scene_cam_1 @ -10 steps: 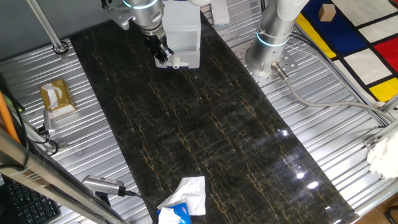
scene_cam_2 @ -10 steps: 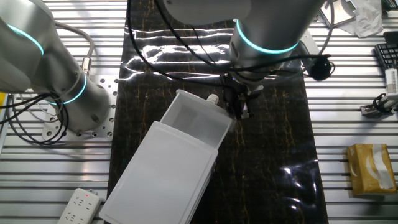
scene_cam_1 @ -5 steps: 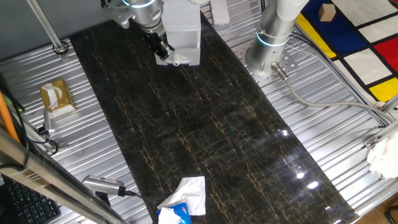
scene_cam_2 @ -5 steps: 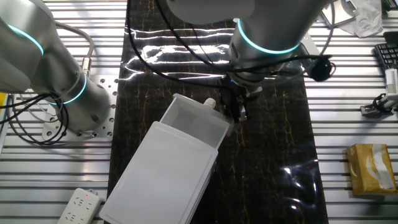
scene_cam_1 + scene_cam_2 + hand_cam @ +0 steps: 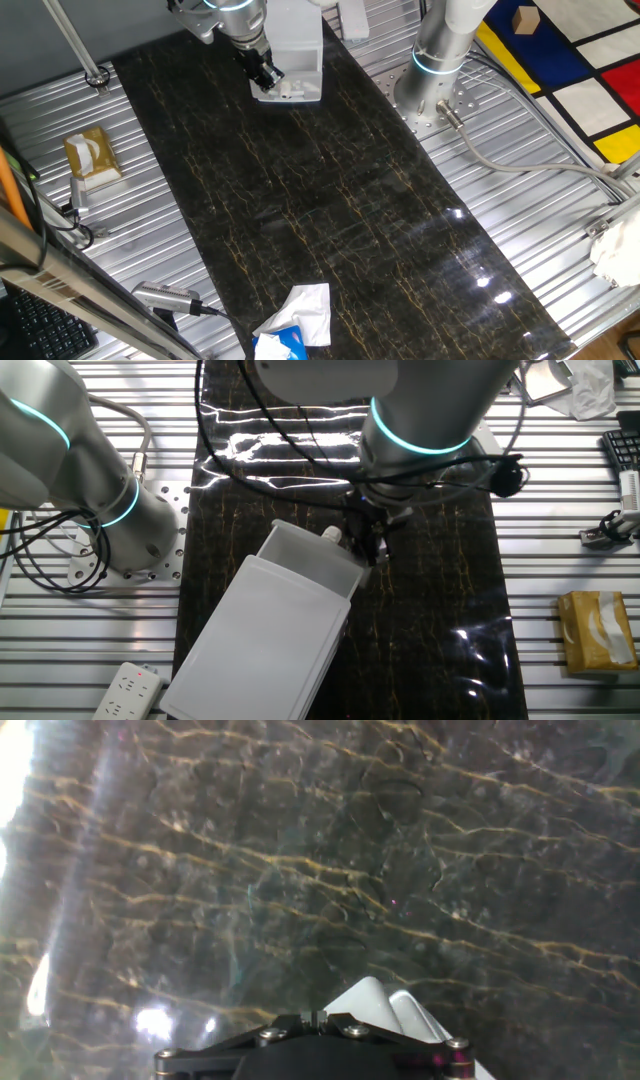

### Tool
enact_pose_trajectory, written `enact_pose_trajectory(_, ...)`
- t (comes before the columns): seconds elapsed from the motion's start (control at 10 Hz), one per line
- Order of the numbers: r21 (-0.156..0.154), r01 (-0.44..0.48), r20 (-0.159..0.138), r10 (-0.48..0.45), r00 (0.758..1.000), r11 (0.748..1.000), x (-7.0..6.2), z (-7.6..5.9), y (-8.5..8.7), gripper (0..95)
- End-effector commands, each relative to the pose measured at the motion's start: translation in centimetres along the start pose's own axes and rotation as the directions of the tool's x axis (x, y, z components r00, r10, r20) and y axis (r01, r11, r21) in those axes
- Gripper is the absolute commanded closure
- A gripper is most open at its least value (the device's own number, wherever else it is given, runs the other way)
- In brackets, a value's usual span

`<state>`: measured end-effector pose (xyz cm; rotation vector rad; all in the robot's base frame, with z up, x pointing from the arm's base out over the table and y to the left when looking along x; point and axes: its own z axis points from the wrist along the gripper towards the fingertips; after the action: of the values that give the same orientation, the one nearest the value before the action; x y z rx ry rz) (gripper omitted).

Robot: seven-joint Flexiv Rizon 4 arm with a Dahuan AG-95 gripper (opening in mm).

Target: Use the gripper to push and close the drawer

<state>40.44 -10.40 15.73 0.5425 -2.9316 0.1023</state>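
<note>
The white drawer unit (image 5: 255,645) lies on the black marbled mat, its drawer (image 5: 308,555) still pulled out a short way. The drawer front with its round knob (image 5: 330,535) faces the gripper. It also shows at the mat's far end in the one fixed view (image 5: 295,55). My black gripper (image 5: 372,545) presses against the drawer front beside the knob, fingers together. In the one fixed view the gripper (image 5: 264,73) sits at the drawer's left front. The hand view shows the shut fingers (image 5: 315,1018) over the mat with a white drawer corner (image 5: 385,1005) beside them.
A second silver arm on a round base (image 5: 440,60) stands right of the mat. Crumpled white tissue (image 5: 300,315) lies at the mat's near end. A yellow tissue box (image 5: 92,155) sits on the metal table at left. A white power strip (image 5: 125,690) lies by the drawer unit.
The gripper has moved toward the drawer unit, pushing the drawer front. The drawer has slid further in; less of it sticks out than a second ago.
</note>
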Motion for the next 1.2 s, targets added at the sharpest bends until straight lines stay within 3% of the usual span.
enact_pose_trajectory(0.1, 0.013, 0.014, -0.023, -0.014, 1.0, 1.0, 0.5, -0.1, -0.1, 95.0)
enact_pose_trajectory(0.3, 0.02, 0.027, -0.023, -0.027, 0.999, 0.999, 1.2, 0.4, -0.3, 95.0)
enact_pose_trajectory(0.5, 0.025, 0.03, -0.002, -0.03, 1.0, 0.999, 0.9, 2.0, -0.1, 95.0)
enact_pose_trajectory(0.7, 0.054, 0.043, -0.014, -0.042, 0.999, 0.998, 0.9, 1.9, -0.1, 95.0)
enact_pose_trajectory(1.2, 0.039, 0.032, -0.003, -0.032, 0.999, 0.999, 1.0, 1.5, -0.2, 95.0)
